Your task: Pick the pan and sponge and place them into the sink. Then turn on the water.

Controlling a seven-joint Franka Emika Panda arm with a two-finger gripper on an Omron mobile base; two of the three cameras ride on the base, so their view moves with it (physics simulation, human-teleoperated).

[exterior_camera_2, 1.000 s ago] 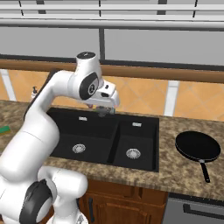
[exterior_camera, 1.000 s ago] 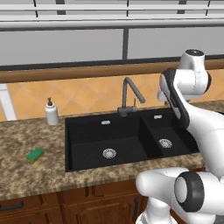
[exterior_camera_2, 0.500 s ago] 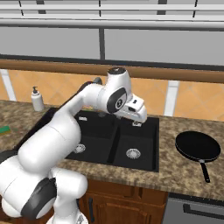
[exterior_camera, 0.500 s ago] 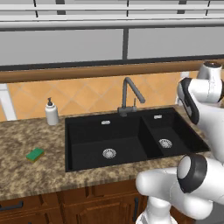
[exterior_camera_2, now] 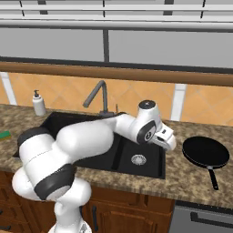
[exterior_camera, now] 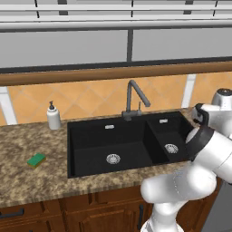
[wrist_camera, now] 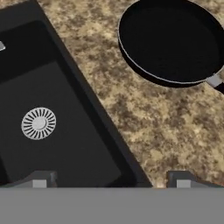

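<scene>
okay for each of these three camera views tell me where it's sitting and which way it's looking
Left base view: behind the arm's left, looking forward and down at the sink, faucet, sponge; arm at lower right.
Right base view: behind the arm's right, same sink, pan; arm from lower left.
Hand view: looks down along the open gripper at pan, granite counter.
Both base views share the soap bottle.

Bench (exterior_camera: 27,181): speckled brown granite.
Backsplash (exterior_camera: 90,99): orange diagonal tiles, pale vertical strips.
Ledge (exterior_camera_2: 136,75): brown wooden rail above tiles.
Upper wall (exterior_camera: 68,47): grey panels.
Cabinets (exterior_camera: 90,210): dark wood, dark handles.
</scene>
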